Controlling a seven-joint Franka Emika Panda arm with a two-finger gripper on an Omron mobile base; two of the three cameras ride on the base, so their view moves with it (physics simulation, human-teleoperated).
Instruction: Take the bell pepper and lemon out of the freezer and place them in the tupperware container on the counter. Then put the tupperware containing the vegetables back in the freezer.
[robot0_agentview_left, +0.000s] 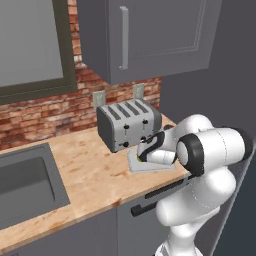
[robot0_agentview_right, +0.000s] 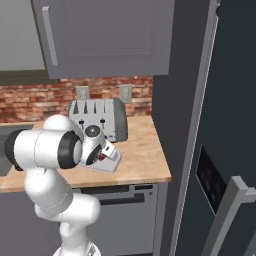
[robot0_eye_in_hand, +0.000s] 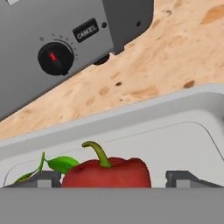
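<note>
Hand view puts the pepper low in the picture, red and glossy with a curved green stalk, sitting inside the container on the counter. I judge it light, firm and smooth-skinned — likely to slip or roll if pinched off-centre, so the widest part of the body is the place to take it, never the stalk. It lies between the two finger tips, which stand wide on either side with a clear gap on the right; on the left the tip looks very near the skin, and I cannot tell whether it touches. The gripper is spread and looks let go of the pepper, not squeezing it. Just left of the pepper a green leaf shows, probably the lemon's, though the yellow fruit itself is hidden in this view; in the left base view a speck of yellow-green peeps out under the hand. The container is a shallow pale tray with low walls, probably light and a little flexible — best taken by one long wall and kept level, or the fruit will roll. It sits just in front of the toaster, close to the counter's front edge, with the freezer off to the right.
</note>
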